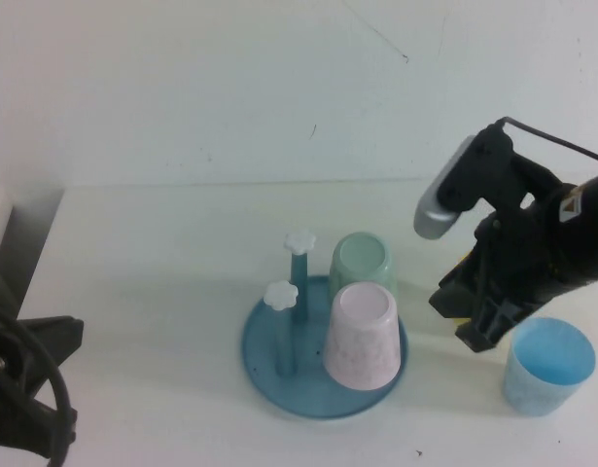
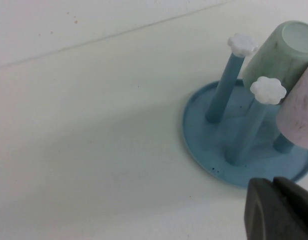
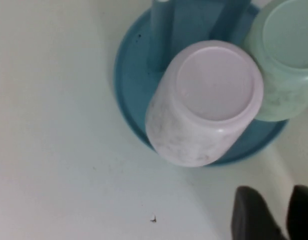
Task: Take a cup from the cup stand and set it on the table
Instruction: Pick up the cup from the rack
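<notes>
No readable text, brand or number shows anywhere; the only sign is a small orange-and-white triangular sticker on the black body of the right arm point(image 1: 571, 207), above the light blue cup point(image 1: 548, 366), too small to make out. The pink cup point(image 1: 361, 336), cup stand point(image 1: 269, 375) and table point(image 1: 143, 292) carry no lettering
</notes>
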